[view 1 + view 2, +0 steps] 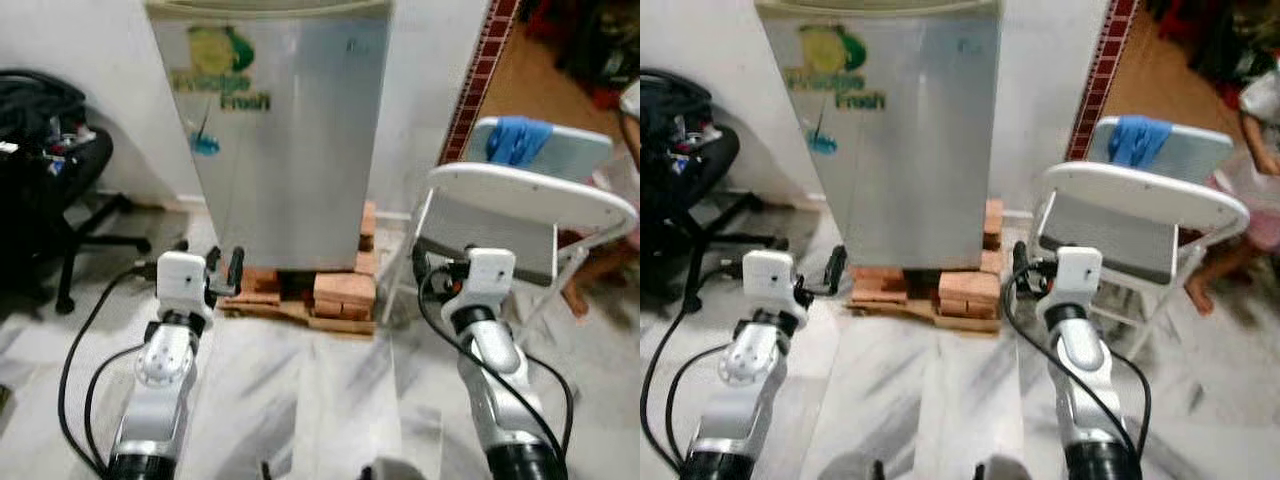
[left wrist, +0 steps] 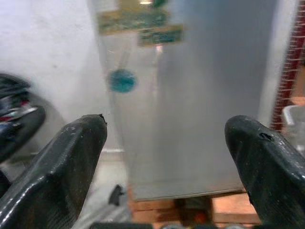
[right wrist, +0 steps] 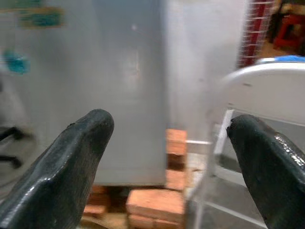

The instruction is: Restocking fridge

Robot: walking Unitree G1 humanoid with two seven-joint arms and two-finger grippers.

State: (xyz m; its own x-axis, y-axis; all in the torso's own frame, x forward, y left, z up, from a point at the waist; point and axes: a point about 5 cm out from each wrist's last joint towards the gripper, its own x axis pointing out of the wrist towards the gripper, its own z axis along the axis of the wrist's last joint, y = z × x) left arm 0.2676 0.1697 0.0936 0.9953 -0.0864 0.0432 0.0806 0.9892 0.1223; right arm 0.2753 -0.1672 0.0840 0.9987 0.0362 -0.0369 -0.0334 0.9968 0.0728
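Straight ahead stands the fridge (image 1: pixel 285 130), a small silver one with its door shut, perched on a stack of bricks (image 1: pixel 335 290) laid over a wooden pallet (image 1: pixel 290 310), close against the white wall. Both tools are raised toward it and holding nothing: the left tool (image 1: pixel 225 270) has its fingers spread, just short of the lower left corner of the door, and the right tool (image 3: pixel 181 157) is spread too, off to the fridge's right beside the white folding chair (image 1: pixel 530 200), which has another chair behind it with a blue cloth (image 1: pixel 515 138) over its back.

That brick footing looks like the main hazard: a hard tug on the door could rock the fridge or shift it on the bricks. I see no handle on the door front, so the left tool might slide off the smooth metal. The right arm is near the chair and could catch its frame if it swings inward. A person's foot (image 1: pixel 1198 293) and arm show at the far right, near enough to matter if the robot steps sideways. A black office chair (image 1: pixel 55 170) crowds the left.

No goods to stock are in sight, the fridge's top edge is cut off, and the door's hinge side is hard to tell
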